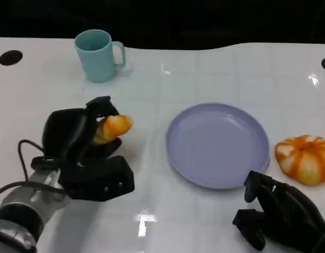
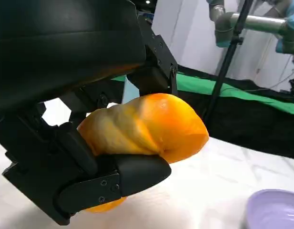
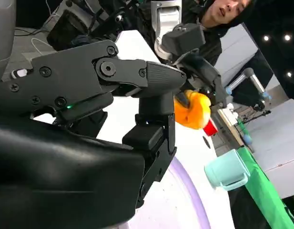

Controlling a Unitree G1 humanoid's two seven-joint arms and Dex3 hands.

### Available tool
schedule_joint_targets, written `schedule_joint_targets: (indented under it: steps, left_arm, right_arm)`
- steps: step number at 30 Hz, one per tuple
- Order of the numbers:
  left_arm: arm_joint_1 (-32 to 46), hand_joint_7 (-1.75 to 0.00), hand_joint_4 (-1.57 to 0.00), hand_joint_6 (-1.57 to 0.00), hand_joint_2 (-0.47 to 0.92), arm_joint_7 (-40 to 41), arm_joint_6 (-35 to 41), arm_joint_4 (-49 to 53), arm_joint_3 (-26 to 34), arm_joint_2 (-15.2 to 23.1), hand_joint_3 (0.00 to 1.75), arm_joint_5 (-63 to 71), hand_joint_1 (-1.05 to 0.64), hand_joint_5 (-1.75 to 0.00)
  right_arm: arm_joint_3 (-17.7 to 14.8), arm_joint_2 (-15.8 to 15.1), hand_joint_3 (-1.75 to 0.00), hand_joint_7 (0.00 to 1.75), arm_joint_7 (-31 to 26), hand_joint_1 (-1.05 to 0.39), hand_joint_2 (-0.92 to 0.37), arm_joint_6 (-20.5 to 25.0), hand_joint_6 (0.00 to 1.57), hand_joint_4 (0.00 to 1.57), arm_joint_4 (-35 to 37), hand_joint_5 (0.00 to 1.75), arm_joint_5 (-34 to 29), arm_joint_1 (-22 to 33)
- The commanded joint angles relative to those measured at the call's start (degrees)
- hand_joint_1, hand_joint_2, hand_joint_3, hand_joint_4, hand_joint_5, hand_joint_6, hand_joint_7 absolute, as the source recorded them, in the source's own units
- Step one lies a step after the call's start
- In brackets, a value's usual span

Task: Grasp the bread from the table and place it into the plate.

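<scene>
An orange-and-tan bread roll [image 1: 112, 128] is held in my left hand [image 1: 83, 153], left of the lavender plate [image 1: 217, 145]. The left wrist view shows the bread [image 2: 147, 126] close up, gripped between black fingers [image 2: 123, 176] above the white table, with the plate's rim [image 2: 275, 210] nearby. From the right wrist view, the bread [image 3: 194, 109] appears beyond my right hand's fingers [image 3: 151, 138], in the left hand [image 3: 194, 57]. My right hand [image 1: 281, 216] hovers over the table's front right, just below the plate, holding nothing, fingers apart.
A teal mug [image 1: 99, 54] stands at the back left. An orange pumpkin-shaped object [image 1: 305, 158] lies right of the plate. A person sits beyond the table in the right wrist view, which also shows the mug [image 3: 227, 172].
</scene>
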Motion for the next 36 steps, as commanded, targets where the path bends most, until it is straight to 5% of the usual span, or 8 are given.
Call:
schedule_joint_targets:
  steps: [1, 7, 16, 24, 36]
  left_arm:
    - [-2.72, -1.75, -1.44, -1.17, 0.39, -1.05, -0.39, 1.01, -0.18, -1.58, 1.44, -0.07, -0.24, -1.75]
    - [-4.86, -1.75, -1.39, -1.10, 0.38, -0.73, -0.42, 2.21, -1.79, -3.97, 1.53, 1.17, -0.37, -1.75]
    - [-9.49, -1.75, -1.37, -1.08, 0.58, 0.43, 4.22, 4.52, -6.84, -9.23, 1.46, 5.90, -0.73, -1.75]
    - [-12.10, -1.75, -1.38, -1.03, 0.90, 3.17, 6.52, 5.97, -10.21, -13.24, 1.10, 9.14, -0.86, -1.75]
    - [-14.03, -1.75, -1.32, -0.92, 0.92, 1.07, 8.35, 7.58, -12.76, -17.59, 1.00, 10.12, -0.96, -1.75]
  right_arm:
    - [-0.23, -0.70, -0.52, 1.75, 0.22, -0.59, -0.91, -1.65, 0.92, 1.13, -0.25, 1.75, -0.32, 0.32]
    - [0.11, -0.71, -0.52, 1.75, -0.44, -0.59, -0.91, -2.99, 0.92, 1.13, -0.15, 1.75, -1.38, 0.43]
    - [0.46, -1.07, -0.52, 1.74, -0.45, -0.56, -0.91, -1.85, 0.90, 1.09, -0.59, 1.75, -1.54, 0.62]
    - [0.27, -1.15, -0.51, 1.72, 0.82, -0.56, -0.91, -2.56, 0.90, 1.08, 0.16, 1.75, -1.38, 0.39]
    - [0.46, -1.17, -0.51, 1.73, 0.42, -0.55, -0.91, -2.14, 0.93, 1.11, -0.04, 1.75, -1.74, 0.33]
